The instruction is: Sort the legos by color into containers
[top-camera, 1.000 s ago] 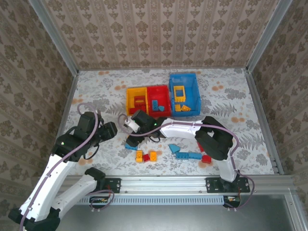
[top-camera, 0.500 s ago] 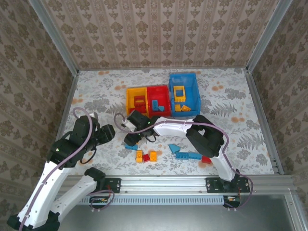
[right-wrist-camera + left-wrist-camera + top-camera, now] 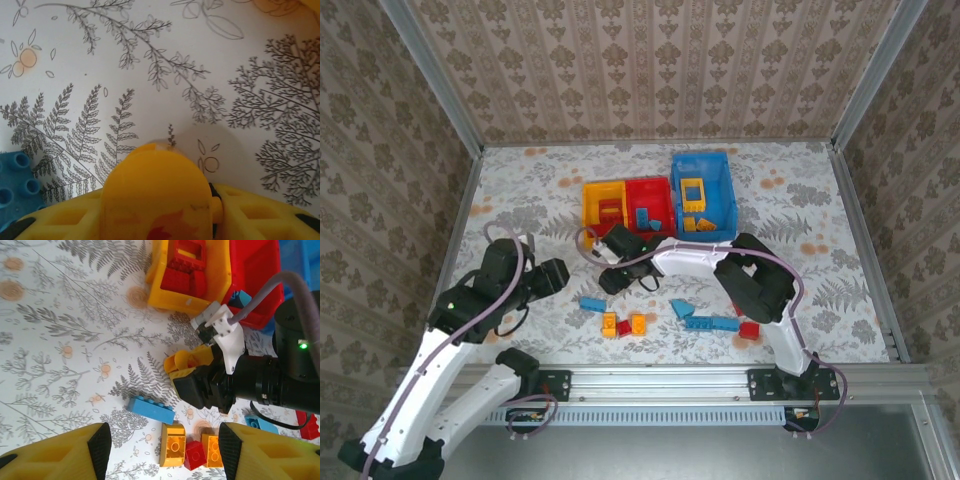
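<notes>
My right gripper [image 3: 609, 274] is closing on a rounded yellow brick [image 3: 155, 192], just above the patterned table in front of the yellow bin [image 3: 588, 212]. In the left wrist view the yellow brick [image 3: 186, 363] sticks out of that gripper. My left gripper [image 3: 165, 455] is open above a blue brick [image 3: 151, 410], two orange bricks [image 3: 173, 444] and a red brick [image 3: 195, 455]. Red pieces lie in the yellow bin, blue pieces in the red bin [image 3: 648, 184], and yellow pieces in the blue bin [image 3: 676, 190].
More loose bricks lie near the front right: two blue ones [image 3: 682, 308] and a red one [image 3: 749, 330]. A blue brick [image 3: 15, 180] sits at the left edge of the right wrist view. Metal rails edge the table; bare cloth lies left and far right.
My right gripper dipped by the blue brick, and is now closing on the yellow brick. The blue brick is now uncovered. The left arm shifted slightly.
</notes>
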Robot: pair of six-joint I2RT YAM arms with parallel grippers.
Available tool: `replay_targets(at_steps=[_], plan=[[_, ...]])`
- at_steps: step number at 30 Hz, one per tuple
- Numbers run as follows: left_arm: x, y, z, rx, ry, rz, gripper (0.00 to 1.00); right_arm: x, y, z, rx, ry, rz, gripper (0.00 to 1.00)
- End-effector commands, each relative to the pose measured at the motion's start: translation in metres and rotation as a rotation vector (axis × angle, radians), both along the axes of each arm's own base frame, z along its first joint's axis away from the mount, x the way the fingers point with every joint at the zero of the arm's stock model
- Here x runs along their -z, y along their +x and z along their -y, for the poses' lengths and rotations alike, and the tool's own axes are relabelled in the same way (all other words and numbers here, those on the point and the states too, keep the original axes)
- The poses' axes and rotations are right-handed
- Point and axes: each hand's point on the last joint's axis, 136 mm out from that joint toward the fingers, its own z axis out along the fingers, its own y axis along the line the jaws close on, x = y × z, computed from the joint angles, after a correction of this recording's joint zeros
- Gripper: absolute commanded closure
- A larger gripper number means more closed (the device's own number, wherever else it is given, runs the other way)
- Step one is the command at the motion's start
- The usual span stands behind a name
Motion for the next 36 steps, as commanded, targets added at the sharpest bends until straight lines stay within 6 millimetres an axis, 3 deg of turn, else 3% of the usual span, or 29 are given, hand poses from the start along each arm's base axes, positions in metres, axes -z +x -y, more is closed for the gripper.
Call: replay_targets(at_steps=[1, 5, 9, 13, 18, 22, 25, 30, 36], plan=[[0.000, 0.004, 0.016, 0.037, -0.060, 0.000, 0.38, -0.002, -0.001, 0.011, 0.040, -0.022, 0.005, 0.59], [-0.001, 0.007, 0.020, 0.055, -0.060, 0.003, 0.38, -0.023, 0.007, 0.011, 0.065, 0.017, 0.063, 0.73], [-0.002, 0.013, 0.032, 0.093, -0.074, 0.004, 0.38, -0.073, 0.017, 0.023, 0.110, 0.081, 0.166, 0.78], [-0.006, 0.026, 0.053, 0.150, -0.096, 0.022, 0.37, -0.117, 0.029, 0.071, 0.218, 0.108, 0.232, 0.83], [-0.014, 0.047, 0.090, 0.254, -0.075, 0.041, 0.37, -0.137, 0.053, 0.156, 0.405, 0.080, 0.274, 0.87], [-0.022, 0.065, 0.135, 0.377, -0.061, 0.064, 0.38, -0.142, 0.086, 0.214, 0.550, 0.034, 0.303, 0.91], [-0.026, 0.078, 0.168, 0.457, -0.049, 0.073, 0.38, -0.136, 0.113, 0.240, 0.636, -0.032, 0.305, 0.92], [-0.028, 0.099, 0.209, 0.530, -0.055, 0.086, 0.38, -0.112, 0.147, 0.271, 0.752, -0.165, 0.271, 0.94], [-0.030, 0.116, 0.233, 0.567, -0.056, 0.103, 0.38, -0.083, 0.171, 0.281, 0.793, -0.303, 0.224, 0.93]])
